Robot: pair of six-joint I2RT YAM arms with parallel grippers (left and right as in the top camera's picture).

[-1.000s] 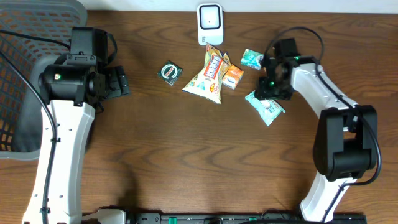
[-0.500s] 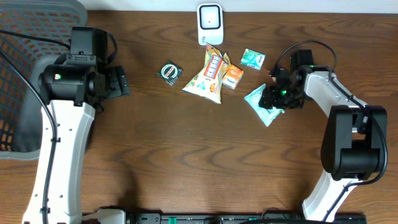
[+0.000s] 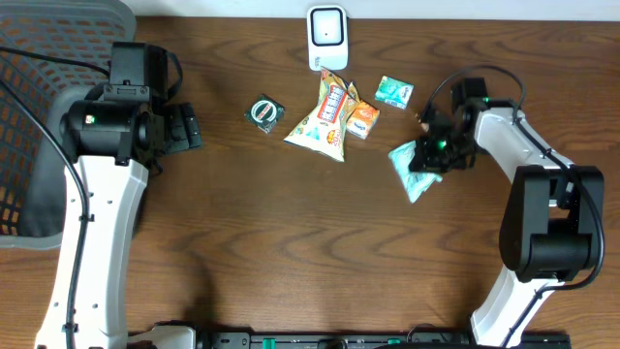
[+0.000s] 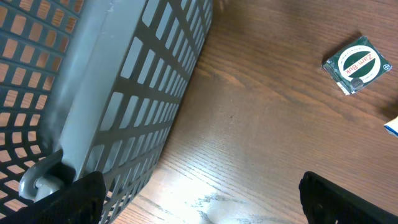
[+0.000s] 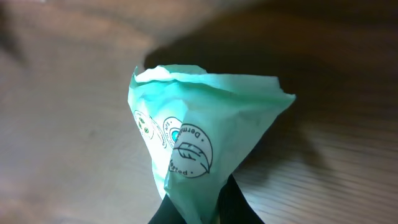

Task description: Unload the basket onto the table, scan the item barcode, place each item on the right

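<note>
Our right hand (image 3: pixel 429 158) has just clamped down on the mint-green packet (image 3: pixel 412 170), which a second ago lay flat on the counter (image 3: pixel 291 233) and now bunches up between our fingers, right of the snack pile. We judge the pick secured, so carrying it to the white scanner (image 3: pixel 327 37) at the far edge comes next. Our left hand (image 4: pixel 199 205) stands wide apart, holding nothing, beside the mesh basket (image 4: pixel 106 93).

Dark wood surface (image 3: pixel 291 242). At top centre: scanner (image 3: pixel 326 37), snack bag (image 3: pixel 325 116), orange packet (image 3: pixel 361 118), green packet (image 3: pixel 393 91), square dark-green packet. At right: teal pouch (image 3: pixel 413 167). At far left: basket (image 3: pixel 39 116).
</note>
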